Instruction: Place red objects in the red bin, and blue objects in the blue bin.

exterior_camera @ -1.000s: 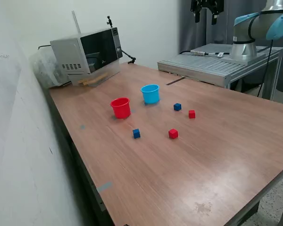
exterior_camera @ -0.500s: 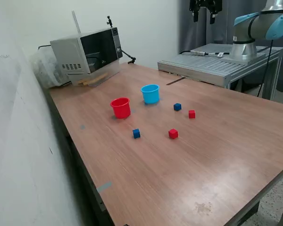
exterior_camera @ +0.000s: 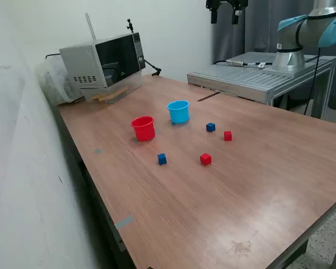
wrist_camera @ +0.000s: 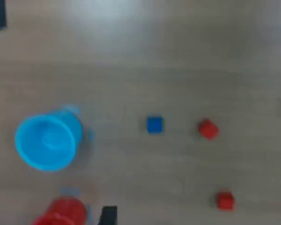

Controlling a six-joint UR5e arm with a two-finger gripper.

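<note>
Four cubes lie loose on the desk (exterior_camera: 257,185), none binned. Pincer (exterior_camera: 224,11) hangs high above, fingers apart, empty (nothing near it). Advise descending squarely over the blue cube (exterior_camera: 210,127) beside the blue bin (exterior_camera: 178,111).

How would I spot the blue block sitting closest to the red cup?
Start at the microwave at the table's far corner, then find the red cup. The blue cube sits just nearer the camera than it, alone; the other blue cube lies beside the light blue cup.

No readable text or labels.
</note>
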